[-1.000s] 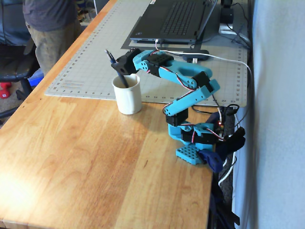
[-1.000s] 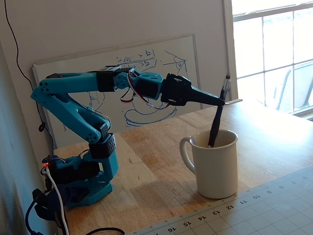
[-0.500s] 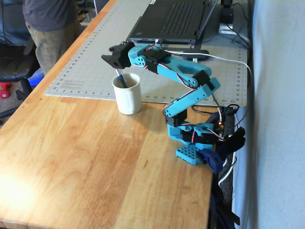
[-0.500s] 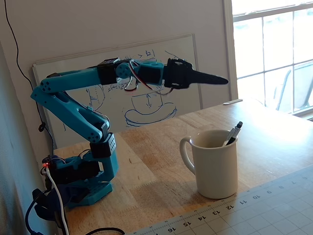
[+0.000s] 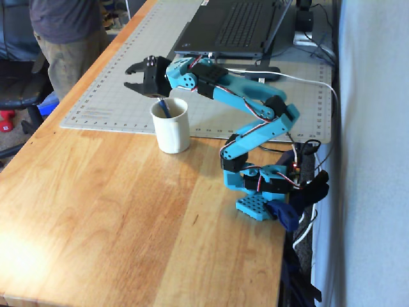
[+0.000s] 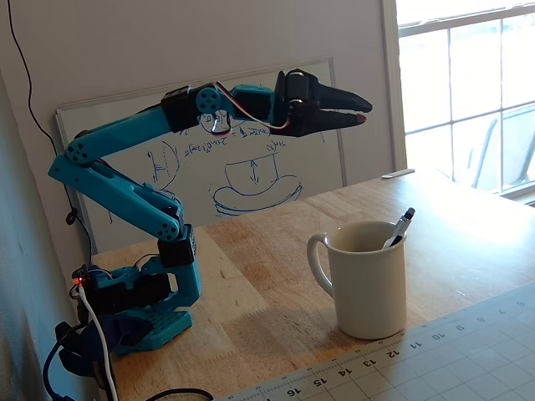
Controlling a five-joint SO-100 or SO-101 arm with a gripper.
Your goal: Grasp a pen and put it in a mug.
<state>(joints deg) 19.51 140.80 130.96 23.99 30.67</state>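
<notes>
Since the pen (image 6: 399, 228) stands leaning inside the mug (image 6: 365, 284) on the bench (image 5: 128, 211), the end effector (image 5: 133, 76), jaws parted and empty above the mug, should lift straight clear without brushing the pen's top.

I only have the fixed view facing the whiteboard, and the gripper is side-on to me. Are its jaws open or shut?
Observer: Open. In a fixed view from higher up, the gripper shows both fingers spread with nothing between them.
Operator: Is the pen properly inside the mug?
Observer: Yes. From up there the pen slants down past the rim into the mug.
Operator: Is anything beyond the mug?
Observer: A closed-off side: a laptop sits on the cutting mat behind the arm.
</notes>
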